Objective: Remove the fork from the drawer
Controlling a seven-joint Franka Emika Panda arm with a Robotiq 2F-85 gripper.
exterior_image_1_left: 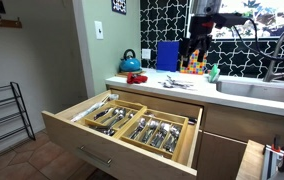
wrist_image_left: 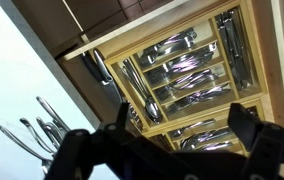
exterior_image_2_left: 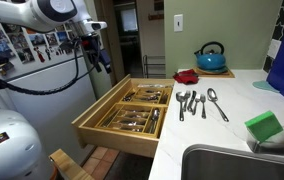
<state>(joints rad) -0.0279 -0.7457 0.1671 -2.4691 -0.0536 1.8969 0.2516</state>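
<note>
The wide light-wood drawer is pulled open below the counter. Its wooden divider compartments hold several pieces of silver cutlery. The drawer also shows in an exterior view and in the wrist view. I can pick out forks among the cutlery. My gripper is open and empty, high above the drawer and looking down into it. It hangs from the arm in both exterior views.
Several utensils lie on the white counter beside the drawer. A blue kettle, a red cloth and a green sponge stand on the counter. A sink is nearby. A metal rack stands on the floor.
</note>
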